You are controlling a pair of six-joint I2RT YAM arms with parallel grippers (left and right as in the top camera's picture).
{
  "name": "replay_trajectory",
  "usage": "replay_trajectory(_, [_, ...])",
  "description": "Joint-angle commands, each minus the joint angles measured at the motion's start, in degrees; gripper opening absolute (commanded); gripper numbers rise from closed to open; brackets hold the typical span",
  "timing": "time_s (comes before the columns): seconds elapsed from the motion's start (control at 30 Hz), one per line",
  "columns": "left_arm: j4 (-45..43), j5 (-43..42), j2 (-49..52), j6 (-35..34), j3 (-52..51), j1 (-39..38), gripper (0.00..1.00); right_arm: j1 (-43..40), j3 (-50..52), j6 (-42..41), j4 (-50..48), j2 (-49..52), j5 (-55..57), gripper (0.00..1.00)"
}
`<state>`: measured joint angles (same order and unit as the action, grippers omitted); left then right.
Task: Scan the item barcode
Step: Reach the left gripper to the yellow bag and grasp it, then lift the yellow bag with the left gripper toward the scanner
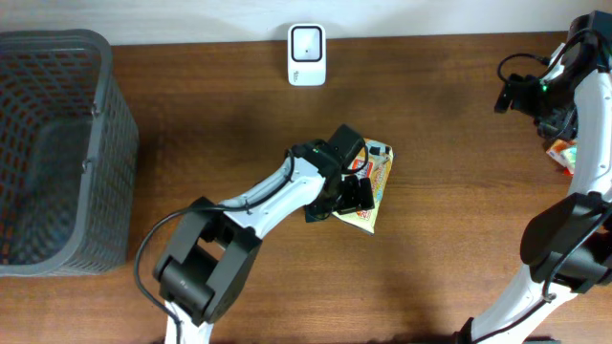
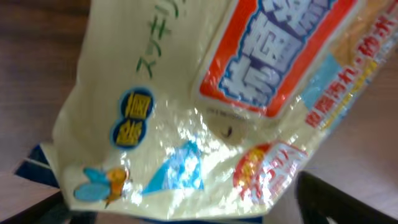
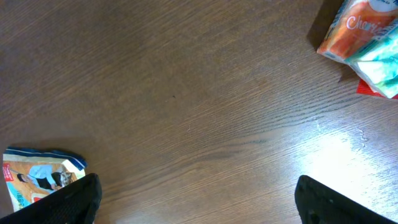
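- the desk (image 1: 459,239) is dark brown wood with a fine grain, and light glares off it under the right arm.
- the yellow packet (image 1: 381,167) lies flat near the desk's middle, below the white scanner (image 1: 306,54) at the far edge and apart from it.
- the left hand (image 1: 344,196) hangs over the packet with its fingers spread wide; i cannot tell if they touch it.
- the right hand (image 3: 196,180) is wide open and holds nothing, over bare wood near an orange packet (image 3: 351,31).
- a grey mesh basket (image 1: 115,143) stands at the left end.
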<state>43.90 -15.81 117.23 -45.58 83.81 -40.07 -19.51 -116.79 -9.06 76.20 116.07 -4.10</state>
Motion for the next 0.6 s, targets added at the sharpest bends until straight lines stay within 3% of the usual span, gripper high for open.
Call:
replay_trajectory(0.0, [-0.9, 7.5, 0.9, -0.6, -0.3, 0.1, 0.87, 0.0, -0.6, -0.4, 0.0, -1.2, 0.1, 0.99])
replay_trajectory(0.07, [-0.8, 13.8, 0.9, 2.0, -0.3, 0.1, 0.69, 0.0, -0.6, -0.4, 0.0, -1.2, 0.1, 0.99])
replay_trajectory(0.17, [-1.1, 18.6, 0.9, 5.4, -0.3, 0.6, 0.56, 0.0, -0.6, -0.4, 0.0, -1.2, 0.1, 0.99])
replay_trajectory(0.3, [-5.9, 18.8, 0.8, 10.7, -0.2, 5.7, 0.06, 0.0, -0.6, -0.4, 0.0, -1.2, 0.1, 0.99])
replay_trajectory(0.33, [-6.5, 18.9, 0.8, 11.8, -0.1, 7.0, 0.00, 0.0, -0.6, -0.4, 0.0, -1.2, 0.1, 0.98])
replay_trajectory(0.4, [-7.0, 18.9, 0.8, 18.2, 1.4, 10.9, 0.00, 0.0, -0.6, -0.4, 0.0, -1.2, 0.1, 0.98])
replay_trajectory(0.43, [-6.8, 18.8, 0.8, 26.4, 3.5, 13.8, 0.00, 0.0, -0.6, -0.4, 0.0, -1.2, 0.1, 0.99])
replay_trajectory(0.53, [-5.6, 18.9, 0.8, 40.0, 8.9, 18.4, 0.00, 0.0, -0.6, -0.4, 0.0, -1.2, 0.1, 0.99])
replay_trajectory(0.57, [-5.0, 18.9, 0.8, 44.4, 10.8, 19.7, 0.30, 0.0, -0.6, -0.4, 0.0, -1.2, 0.1, 0.99])
